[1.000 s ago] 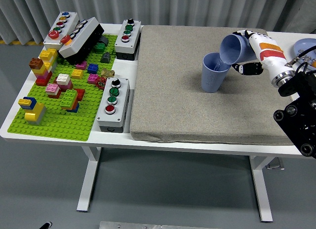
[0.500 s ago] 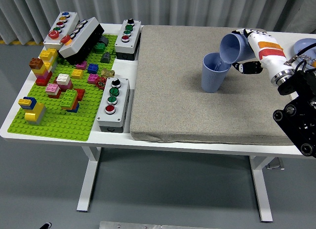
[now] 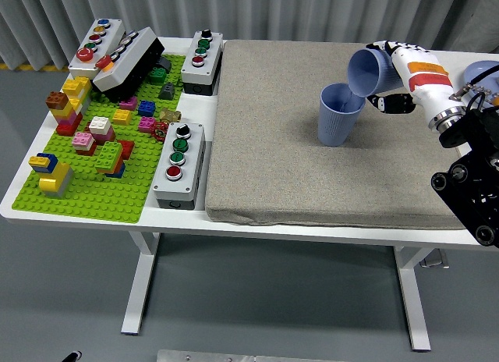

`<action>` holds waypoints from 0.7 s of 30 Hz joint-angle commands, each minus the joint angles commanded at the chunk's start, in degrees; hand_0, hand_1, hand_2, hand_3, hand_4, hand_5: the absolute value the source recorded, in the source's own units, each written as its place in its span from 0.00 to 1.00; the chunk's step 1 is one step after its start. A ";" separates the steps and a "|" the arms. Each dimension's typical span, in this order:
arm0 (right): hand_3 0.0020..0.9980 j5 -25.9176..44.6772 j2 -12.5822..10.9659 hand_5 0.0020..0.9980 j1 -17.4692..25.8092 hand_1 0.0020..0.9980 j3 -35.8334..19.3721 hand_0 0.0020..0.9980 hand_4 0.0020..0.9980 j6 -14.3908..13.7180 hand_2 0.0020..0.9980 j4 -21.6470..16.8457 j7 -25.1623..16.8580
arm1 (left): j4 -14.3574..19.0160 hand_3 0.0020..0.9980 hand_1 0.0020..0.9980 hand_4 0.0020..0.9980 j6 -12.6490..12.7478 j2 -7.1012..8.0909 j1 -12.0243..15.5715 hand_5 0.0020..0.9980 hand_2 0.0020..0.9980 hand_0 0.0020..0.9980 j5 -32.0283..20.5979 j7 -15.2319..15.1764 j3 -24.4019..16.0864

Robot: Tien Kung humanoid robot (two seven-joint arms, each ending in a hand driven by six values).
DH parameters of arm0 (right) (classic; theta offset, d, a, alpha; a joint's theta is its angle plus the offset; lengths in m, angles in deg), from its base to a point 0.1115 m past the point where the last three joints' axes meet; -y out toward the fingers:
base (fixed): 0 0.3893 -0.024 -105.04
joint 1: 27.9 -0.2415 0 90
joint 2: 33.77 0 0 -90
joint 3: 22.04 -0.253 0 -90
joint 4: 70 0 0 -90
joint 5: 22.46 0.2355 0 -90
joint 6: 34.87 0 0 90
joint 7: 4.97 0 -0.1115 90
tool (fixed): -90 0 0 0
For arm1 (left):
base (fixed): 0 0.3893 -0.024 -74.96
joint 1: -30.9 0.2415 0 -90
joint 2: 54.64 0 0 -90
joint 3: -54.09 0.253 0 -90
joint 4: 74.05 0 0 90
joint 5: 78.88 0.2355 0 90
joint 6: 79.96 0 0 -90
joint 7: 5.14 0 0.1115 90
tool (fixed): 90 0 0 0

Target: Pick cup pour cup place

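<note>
Right robot hand [image 3: 394, 65] grips tilted blue cup [image 3: 365, 72], partly hiding its fingers.

A robotics lab: push-button control boxes [image 3: 178, 162] and brick baseplate [image 3: 93, 179] on a white table [image 3: 23, 202].

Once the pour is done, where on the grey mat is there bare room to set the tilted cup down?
The grey mat is bare nearly everywhere: its whole near half, and the stretch between the button boxes and the upright cup. It is crowded only at the far right, where the right robot hand holds the tilted cup over the upright one. The brick board is cluttered.
</note>
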 joint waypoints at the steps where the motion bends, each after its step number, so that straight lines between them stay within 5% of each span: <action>1: 0.54 0.02 0.07 0.10 0.07 0.62 -0.09 0.79 0.69 -0.13 0.50 0.05 -0.07 | 0.00 0.75 0.76 0.53 0.00 0.00 -0.02 1.00 0.81 0.81 0.00 0.00 0.01; 21: 0.53 -4.57 -1.37 0.09 -0.70 0.63 2.65 0.80 0.70 -2.47 0.50 -0.90 1.76 | 0.00 0.75 0.76 0.53 -0.05 0.08 -0.05 1.00 0.81 0.81 0.09 0.08 -0.06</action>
